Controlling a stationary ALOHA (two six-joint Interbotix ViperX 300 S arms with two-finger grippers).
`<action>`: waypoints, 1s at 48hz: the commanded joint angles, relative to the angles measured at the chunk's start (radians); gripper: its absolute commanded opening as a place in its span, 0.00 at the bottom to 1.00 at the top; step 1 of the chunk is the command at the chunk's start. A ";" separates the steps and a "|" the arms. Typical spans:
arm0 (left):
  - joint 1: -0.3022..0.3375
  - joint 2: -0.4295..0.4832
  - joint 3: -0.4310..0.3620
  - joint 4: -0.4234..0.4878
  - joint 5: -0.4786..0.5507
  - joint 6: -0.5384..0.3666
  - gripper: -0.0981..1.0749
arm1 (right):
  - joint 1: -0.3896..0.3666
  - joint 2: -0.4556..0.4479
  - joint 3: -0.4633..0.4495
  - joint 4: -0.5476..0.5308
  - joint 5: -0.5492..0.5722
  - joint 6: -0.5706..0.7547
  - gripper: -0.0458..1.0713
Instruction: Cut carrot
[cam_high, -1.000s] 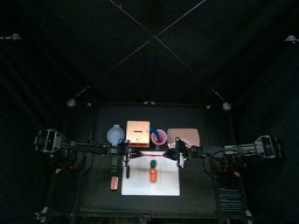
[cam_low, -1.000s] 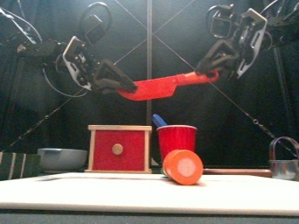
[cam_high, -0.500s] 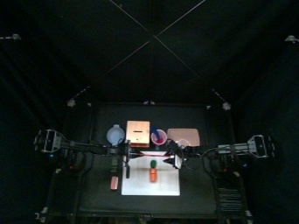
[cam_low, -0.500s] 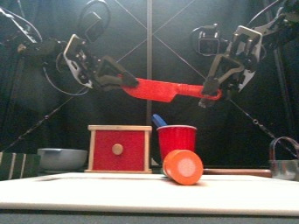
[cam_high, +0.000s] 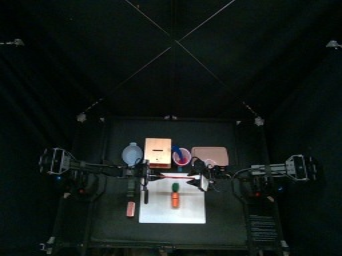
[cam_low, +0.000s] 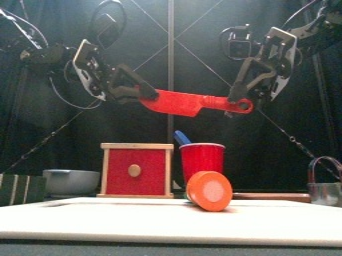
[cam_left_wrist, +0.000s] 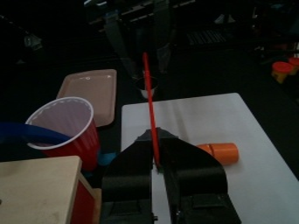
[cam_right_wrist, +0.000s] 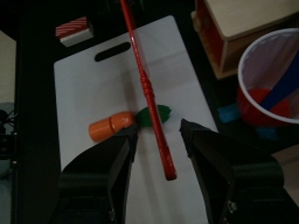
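Note:
The carrot (cam_low: 207, 190), stubby and orange with a green tip, lies on the white board (cam_high: 187, 207); it also shows in the right wrist view (cam_right_wrist: 114, 126) and the left wrist view (cam_left_wrist: 219, 150). A red knife (cam_low: 187, 100) hangs roughly level above it. My left gripper (cam_low: 131, 92) is shut on the knife's left end, seen edge-on in the left wrist view (cam_left_wrist: 149, 105). My right gripper (cam_low: 243, 100) is at the knife's right end. In the right wrist view its jaws (cam_right_wrist: 160, 140) stand open with the knife's end (cam_right_wrist: 158, 131) between them.
Behind the board stand a red-fronted wooden box (cam_low: 136, 170), a red cup (cam_low: 202, 158), a grey bowl (cam_low: 70, 181) and a pink tray (cam_high: 210, 156). A metal mug (cam_low: 325, 183) is at the right. A red-and-white striped block (cam_high: 131, 208) lies left of the board.
The knife's right end has come down, so the knife went from sloping up to about level. My right gripper moved a little way at the same height. The left gripper and carrot stayed put.

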 joint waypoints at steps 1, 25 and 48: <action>0.000 -0.008 -0.023 0.002 -0.009 0.002 0.43 | -0.005 -0.015 -0.023 -0.002 -0.002 -0.003 0.76; 0.000 0.000 -0.020 -0.002 -0.012 0.002 0.43 | -0.005 -0.017 -0.025 -0.002 0.021 -0.003 0.47; -0.121 0.164 -0.058 -0.087 -0.015 -0.002 0.43 | 0.195 -0.017 0.029 0.002 0.064 -0.002 0.41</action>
